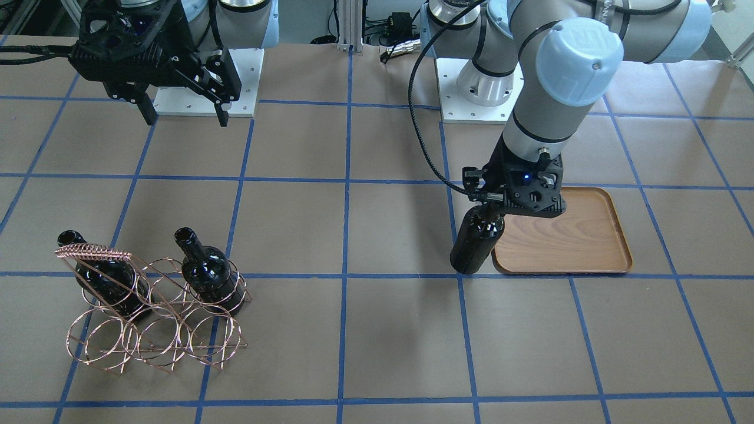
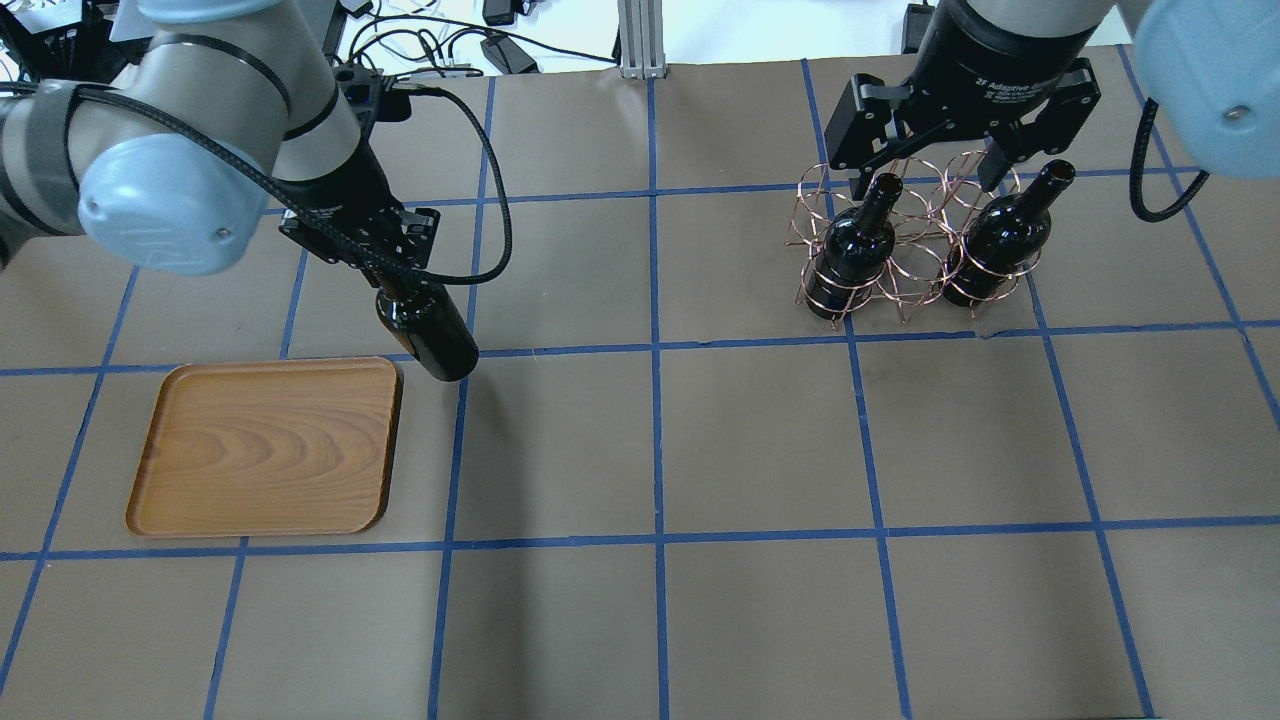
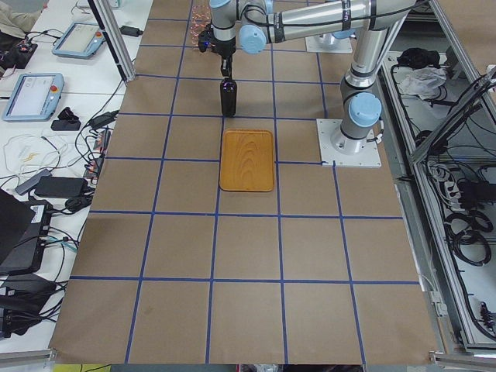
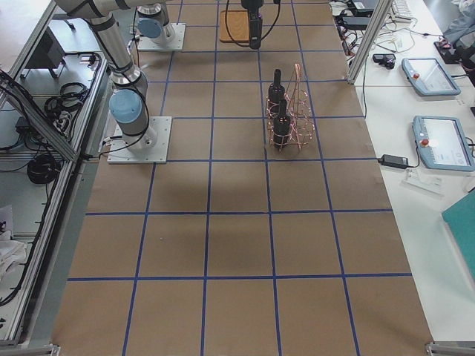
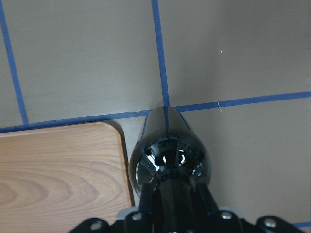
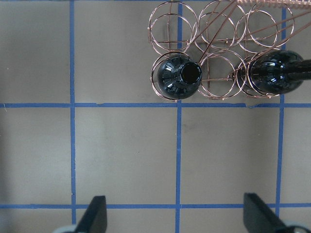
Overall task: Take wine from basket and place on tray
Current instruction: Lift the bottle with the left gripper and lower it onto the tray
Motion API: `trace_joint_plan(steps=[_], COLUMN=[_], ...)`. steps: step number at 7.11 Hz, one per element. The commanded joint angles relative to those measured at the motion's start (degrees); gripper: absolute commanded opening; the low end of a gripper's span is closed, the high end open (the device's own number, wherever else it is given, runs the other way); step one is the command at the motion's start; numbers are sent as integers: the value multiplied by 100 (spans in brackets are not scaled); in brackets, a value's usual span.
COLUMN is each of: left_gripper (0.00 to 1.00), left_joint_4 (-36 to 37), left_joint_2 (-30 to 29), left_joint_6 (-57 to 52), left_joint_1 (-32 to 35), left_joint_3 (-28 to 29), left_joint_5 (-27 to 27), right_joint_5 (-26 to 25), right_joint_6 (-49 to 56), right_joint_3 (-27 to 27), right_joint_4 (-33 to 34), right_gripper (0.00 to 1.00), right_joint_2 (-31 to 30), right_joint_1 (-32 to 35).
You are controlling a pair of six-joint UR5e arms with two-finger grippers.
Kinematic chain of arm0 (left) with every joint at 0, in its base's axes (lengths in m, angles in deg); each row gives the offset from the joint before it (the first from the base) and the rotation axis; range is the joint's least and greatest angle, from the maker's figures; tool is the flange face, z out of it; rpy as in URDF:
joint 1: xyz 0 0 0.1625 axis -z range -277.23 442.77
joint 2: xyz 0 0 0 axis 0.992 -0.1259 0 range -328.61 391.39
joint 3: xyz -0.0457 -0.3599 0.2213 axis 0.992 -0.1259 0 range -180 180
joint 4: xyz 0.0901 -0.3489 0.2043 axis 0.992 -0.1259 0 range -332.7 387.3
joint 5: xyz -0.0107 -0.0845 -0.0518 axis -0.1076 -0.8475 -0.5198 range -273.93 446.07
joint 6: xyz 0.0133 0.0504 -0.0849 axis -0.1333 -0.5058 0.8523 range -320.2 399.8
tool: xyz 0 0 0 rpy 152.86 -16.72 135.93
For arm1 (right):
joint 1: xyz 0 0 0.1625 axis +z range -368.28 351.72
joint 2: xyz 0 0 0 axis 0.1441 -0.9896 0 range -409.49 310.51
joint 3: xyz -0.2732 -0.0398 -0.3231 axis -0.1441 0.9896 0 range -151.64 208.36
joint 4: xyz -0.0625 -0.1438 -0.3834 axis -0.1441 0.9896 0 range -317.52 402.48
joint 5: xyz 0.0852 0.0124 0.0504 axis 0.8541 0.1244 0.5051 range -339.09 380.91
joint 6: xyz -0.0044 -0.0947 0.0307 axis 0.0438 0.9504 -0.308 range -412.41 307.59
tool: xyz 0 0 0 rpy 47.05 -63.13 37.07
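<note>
My left gripper (image 2: 392, 285) is shut on the neck of a near-black wine bottle (image 2: 437, 343). That bottle (image 1: 476, 242) hangs upright just beside the wooden tray (image 1: 574, 238), off its corner and not over it. In the left wrist view the bottle (image 5: 167, 155) sits over a tape crossing, with the tray (image 5: 53, 170) to its left. The copper wire basket (image 2: 905, 262) holds two more bottles (image 2: 858, 248) (image 2: 1003, 245) in its rings. My right gripper (image 2: 925, 185) hovers open above the basket, holding nothing; its fingertips (image 6: 96, 216) stand wide apart.
Brown paper with a blue tape grid covers the table (image 2: 760, 450). Both arm bases (image 1: 203, 82) stand at the robot's edge. Beyond the table's far edge lie cables and pendants (image 3: 77, 39).
</note>
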Motion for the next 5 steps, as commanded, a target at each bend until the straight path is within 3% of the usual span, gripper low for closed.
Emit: trace_joint_plan(steps=[1, 3, 5], left_gripper=[0, 0, 0], left_joint_4=[-584, -621, -421], left_joint_2=[187, 285, 442], left_joint_6=[-1005, -2120, -2609], left_joint_1=[-756, -1486, -2024], left_joint_3=[322, 183, -404], left_joint_5=[412, 441, 389], right_joint_5=[-7, -7, -7], right_joint_6=[0, 0, 0], right_joint_3=[0, 0, 0], right_joint_4=[-7, -7, -7], right_gripper=[100, 100, 100], right_joint_2=[-3, -3, -3], right_joint_1=[-1, -1, 8])
